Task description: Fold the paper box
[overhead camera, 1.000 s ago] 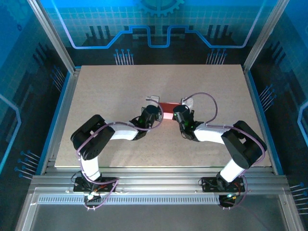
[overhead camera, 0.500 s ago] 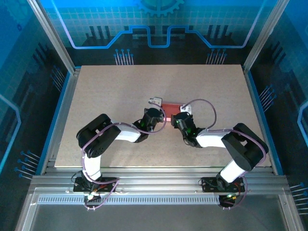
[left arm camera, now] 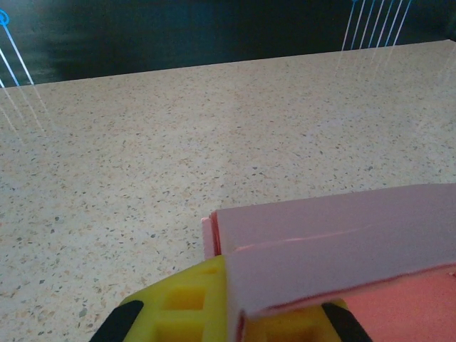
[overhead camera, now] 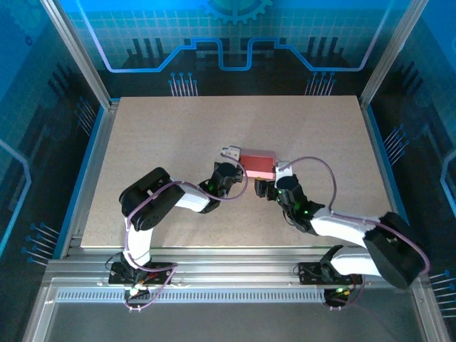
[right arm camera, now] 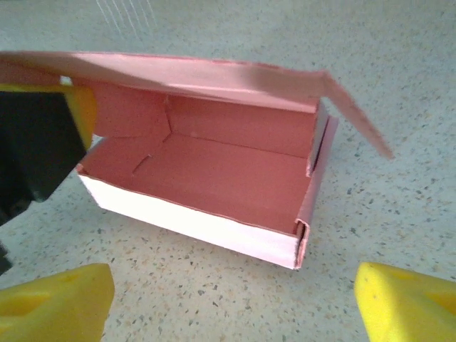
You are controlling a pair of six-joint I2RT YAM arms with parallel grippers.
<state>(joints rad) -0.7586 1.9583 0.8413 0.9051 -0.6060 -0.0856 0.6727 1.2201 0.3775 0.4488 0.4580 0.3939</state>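
The paper box (overhead camera: pixel 258 164) stands on the table near the middle, a pink card tray. In the right wrist view the paper box (right arm camera: pixel 214 178) shows its darker pink inside, with the lid flap raised over the far side. My left gripper (overhead camera: pixel 235 162) is at the box's left end. Its yellow fingers (left arm camera: pixel 178 303) are shut on a pink wall of the paper box (left arm camera: pixel 342 242). My right gripper (overhead camera: pixel 265 187) is on the near side of the box, apart from it. Its yellow fingertips (right arm camera: pixel 64 299) are spread wide, with bare table between them.
The speckled beige table (overhead camera: pixel 164 142) stretches free to the left, the right and the back of the box. Aluminium rails (overhead camera: pixel 235 267) run along the near edge, and blue walls close in the sides. The left gripper (right arm camera: pixel 43 135) shows beside the box in the right wrist view.
My right gripper has opened, let go of the box and drawn back toward the near edge. The left gripper keeps its hold on the box's left end.
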